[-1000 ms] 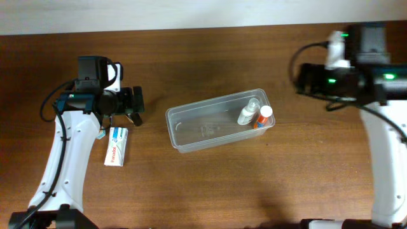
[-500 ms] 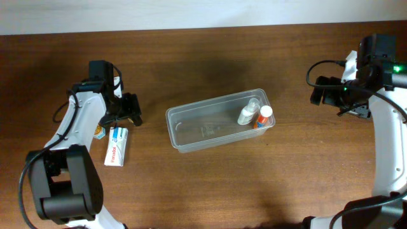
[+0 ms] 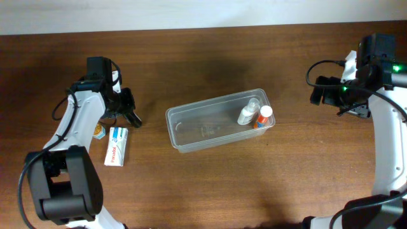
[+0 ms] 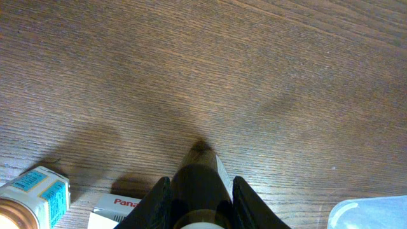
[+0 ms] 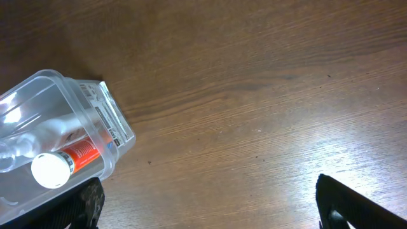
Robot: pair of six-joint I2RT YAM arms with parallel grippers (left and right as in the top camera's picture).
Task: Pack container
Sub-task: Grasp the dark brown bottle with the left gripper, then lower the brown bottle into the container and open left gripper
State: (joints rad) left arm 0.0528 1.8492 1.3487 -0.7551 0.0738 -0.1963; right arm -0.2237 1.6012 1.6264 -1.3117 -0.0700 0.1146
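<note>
The clear container (image 3: 191, 130) lies mid-table, holding a clear bottle (image 3: 247, 112) and an orange tube with a white cap (image 3: 264, 116) at its right end. Left of it, my left gripper (image 3: 129, 109) hangs low over the wood. In the left wrist view that gripper (image 4: 200, 186) is shut on a small dark bottle (image 4: 200, 175) with a pale cap. My right gripper (image 3: 323, 93) hovers right of the container, open and empty. Its wrist view shows the wide-apart gripper (image 5: 213, 213), the container's corner (image 5: 38, 83) and the orange tube (image 5: 79, 154).
A white medicine box (image 3: 116, 145) lies on the table just below my left gripper, its edge showing in the wrist view (image 4: 121, 205). A small blue-and-orange bottle (image 3: 98, 131) sits to its left. A pale wall runs along the table's far edge.
My left jaws have closed from wide open onto the dark bottle. Both arms shifted pose after the earliest frame; the right one has stayed still since.
</note>
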